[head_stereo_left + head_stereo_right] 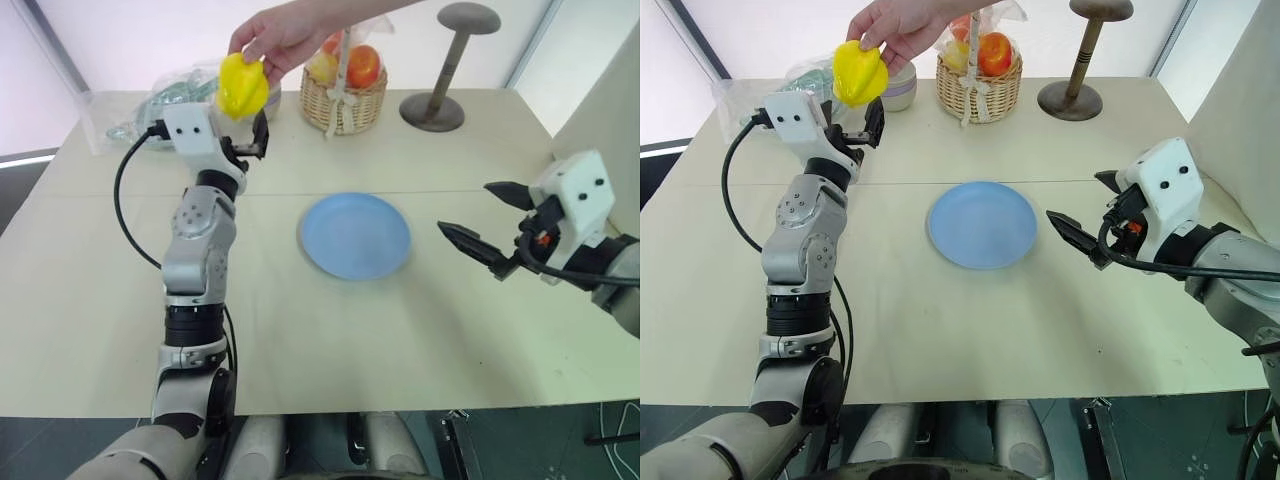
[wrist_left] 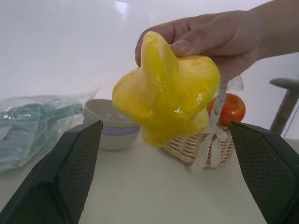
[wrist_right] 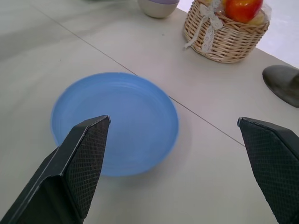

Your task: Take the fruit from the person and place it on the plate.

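A person's hand [image 1: 280, 35] holds the yellow star-shaped fruit [image 1: 243, 85] in the air over the far left of the table. My left gripper [image 1: 245, 130] is raised just under and in front of it, open, with the fruit [image 2: 168, 88] between and a little past the wide-spread fingers, touching neither. The light-blue plate [image 1: 355, 235] lies flat at the table's middle with nothing on it. My right gripper [image 1: 465, 207] hovers open to the right of the plate [image 3: 117, 121], pointing at it.
At the back of the table stand a wicker basket [image 1: 343, 95] of wrapped round fruits and a wooden stand [image 1: 440, 100] to its right. A small beige bowl [image 2: 112, 126] and a clear plastic bag [image 1: 140, 110] sit at the back left.
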{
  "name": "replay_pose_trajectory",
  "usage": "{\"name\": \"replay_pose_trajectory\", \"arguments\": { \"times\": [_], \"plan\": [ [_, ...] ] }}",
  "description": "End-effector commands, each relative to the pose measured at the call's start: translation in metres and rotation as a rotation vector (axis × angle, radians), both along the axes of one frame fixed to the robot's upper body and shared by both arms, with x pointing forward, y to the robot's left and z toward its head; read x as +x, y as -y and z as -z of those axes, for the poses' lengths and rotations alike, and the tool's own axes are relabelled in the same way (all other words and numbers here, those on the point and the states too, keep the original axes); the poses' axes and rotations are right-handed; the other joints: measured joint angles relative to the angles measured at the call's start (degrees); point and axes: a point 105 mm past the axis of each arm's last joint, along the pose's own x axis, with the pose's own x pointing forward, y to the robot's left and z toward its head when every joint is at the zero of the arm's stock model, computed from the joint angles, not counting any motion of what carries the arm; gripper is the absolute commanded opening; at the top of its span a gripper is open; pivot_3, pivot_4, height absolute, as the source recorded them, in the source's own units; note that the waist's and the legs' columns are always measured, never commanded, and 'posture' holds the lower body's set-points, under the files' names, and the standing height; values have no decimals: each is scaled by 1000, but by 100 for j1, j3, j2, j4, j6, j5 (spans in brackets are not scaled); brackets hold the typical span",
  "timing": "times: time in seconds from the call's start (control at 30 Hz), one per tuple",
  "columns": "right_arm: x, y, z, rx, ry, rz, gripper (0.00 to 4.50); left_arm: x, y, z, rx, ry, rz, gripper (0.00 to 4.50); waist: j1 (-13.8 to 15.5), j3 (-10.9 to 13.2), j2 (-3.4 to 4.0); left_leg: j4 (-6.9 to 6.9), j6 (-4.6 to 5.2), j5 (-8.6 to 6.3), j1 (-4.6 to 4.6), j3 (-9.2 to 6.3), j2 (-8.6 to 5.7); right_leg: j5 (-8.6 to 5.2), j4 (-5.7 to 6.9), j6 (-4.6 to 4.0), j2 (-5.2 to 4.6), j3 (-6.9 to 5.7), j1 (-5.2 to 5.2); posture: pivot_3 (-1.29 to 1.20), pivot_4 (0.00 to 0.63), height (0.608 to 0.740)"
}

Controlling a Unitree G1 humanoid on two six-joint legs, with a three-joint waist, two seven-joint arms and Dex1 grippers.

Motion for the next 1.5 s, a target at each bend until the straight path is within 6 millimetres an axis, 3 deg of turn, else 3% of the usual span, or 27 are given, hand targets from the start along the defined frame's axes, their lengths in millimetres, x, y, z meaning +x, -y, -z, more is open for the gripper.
{"name": "replay_pose_trajectory", "arguments": {
  "times": [0.03, 0.43, 1.03, 1.13, 1.27, 1.3, 1.5],
  "plan": [
    [-4, 2, -13, -8, 65, 13, 4475, 0, 0, -14, -23, 43, -2, 4500, 2, 0, 0, 0, 0, 0, 0, 0, 0, 0, 0, 0, 1, 0, 0, 0, 150, 740],
    [-6, 3, -13, -7, 68, 23, 4475, 7, 13, -24, -63, 78, 40, 4500, 6, 0, -1, 0, 0, 0, -1, 1, -1, 0, -1, 0, 1, -2, 0, 0, 150, 740],
    [-8, 7, -11, -8, 65, 36, 4475, 12, 11, -30, -84, 105, 36, 4500, 6, 1, -1, 0, 0, 0, -1, 1, -1, 0, -1, 0, 2, -3, 0, 0, 150, 740],
    [-9, 7, -11, -8, 63, 38, 4500, 12, 9, -30, -89, 106, 26, 3635, 6, 1, -1, 0, 0, 0, -1, 1, -1, 0, -1, 0, 2, -3, 0, 0, 150, 740],
    [-9, 7, -10, -8, 60, 39, 4500, 12, 8, -31, -92, 108, 24, 1599, 4, 1, -2, 0, 0, 0, -1, 1, -1, 0, -1, 0, 2, -3, 0, 0, 150, 740],
    [-9, 7, -10, -7, 60, 38, 4500, 11, 8, -31, -94, 109, 25, 1407, 3, 1, -1, 0, 0, 0, -1, 1, -1, 0, -1, 0, 2, -3, 0, 0, 150, 740],
    [-10, 7, -9, -7, 56, 37, 4500, 9, 9, -33, -86, 117, 32, 1392, 4, 1, -1, 0, 0, 0, 0, 1, -1, 0, -1, 0, 2, -3, 0, 0, 150, 740]
  ]
}}
